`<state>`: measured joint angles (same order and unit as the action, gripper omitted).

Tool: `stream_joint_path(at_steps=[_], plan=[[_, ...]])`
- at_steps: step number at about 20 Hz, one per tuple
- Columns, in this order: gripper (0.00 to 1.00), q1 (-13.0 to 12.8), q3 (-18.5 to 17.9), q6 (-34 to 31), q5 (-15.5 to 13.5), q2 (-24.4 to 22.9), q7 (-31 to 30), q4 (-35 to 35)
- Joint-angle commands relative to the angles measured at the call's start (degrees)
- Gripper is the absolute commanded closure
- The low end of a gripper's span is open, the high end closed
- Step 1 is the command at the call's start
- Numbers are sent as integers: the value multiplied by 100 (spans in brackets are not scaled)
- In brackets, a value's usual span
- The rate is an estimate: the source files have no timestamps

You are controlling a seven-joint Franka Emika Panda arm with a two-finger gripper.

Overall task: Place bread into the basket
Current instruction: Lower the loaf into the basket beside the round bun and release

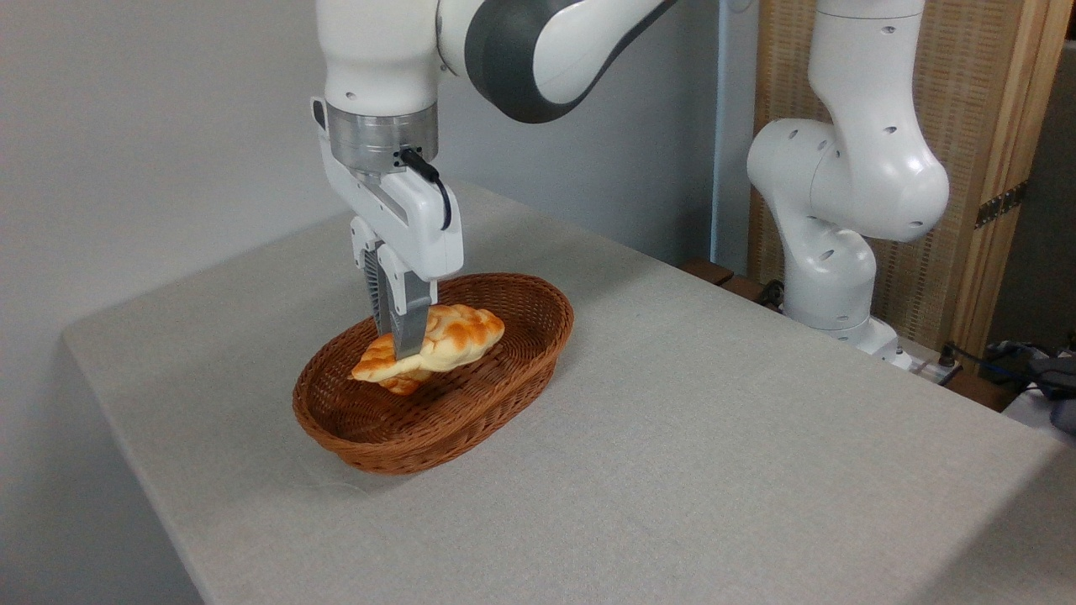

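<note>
Now down at the near end of the table, just bare grey cloth; then the basket, oval wicker, sitting alone on it. Inside its rim, over the middle, the bread, golden and braided, lying crosswise and tilted, pinched near its left half by the gripper, jaws clamped on the loaf from straight above. Looks like the placing step, nearly done: loaf already within the basket's walls, not yet let go. Hard to say whether touching the weave underneath or hanging just clear; lower edge in plain view, but the weave around it dark. Next move, by the look of it: ease down the last bit if any gap is left, part the jaws, lift straight up without dragging the loaf or catching the flared rim. Far finger mostly hidden behind the near one and the loaf. Further back, the arm's base at the table's far edge; upper links cut off by the top of the frame
</note>
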<state>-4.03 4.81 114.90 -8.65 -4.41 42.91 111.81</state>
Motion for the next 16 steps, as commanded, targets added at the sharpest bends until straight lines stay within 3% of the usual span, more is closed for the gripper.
stream_joint_path(at_steps=[1, 9, 16], plan=[[0, 25, 108, -117, -58, 45, -204, -36], [0, 34, 170, -126, -49, 19, -230, -54], [0, 86, 117, -126, 4, -183, -652, -71]])
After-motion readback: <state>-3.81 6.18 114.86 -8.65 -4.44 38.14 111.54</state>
